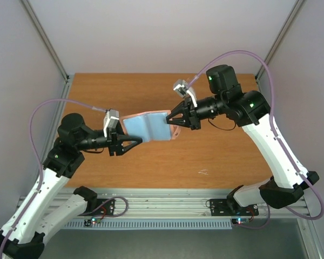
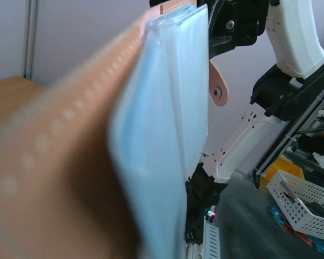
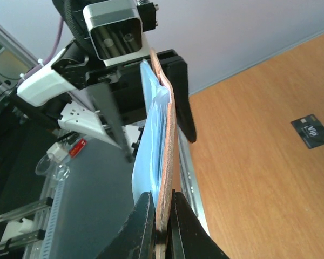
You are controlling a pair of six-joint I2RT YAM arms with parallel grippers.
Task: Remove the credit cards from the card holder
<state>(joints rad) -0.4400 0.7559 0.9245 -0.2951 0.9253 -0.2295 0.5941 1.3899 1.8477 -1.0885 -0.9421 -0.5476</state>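
Pinching the card holder, right gripper faces left gripper, jaws apart astride it; dark card reads "Vip".

dark card, white lettering, possibly "VIP"

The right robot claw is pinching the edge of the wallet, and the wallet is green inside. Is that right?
Not quite. The right gripper does pinch the edge of the card holder, but the inside is light blue, not green. The top external view shows the blue panels best.
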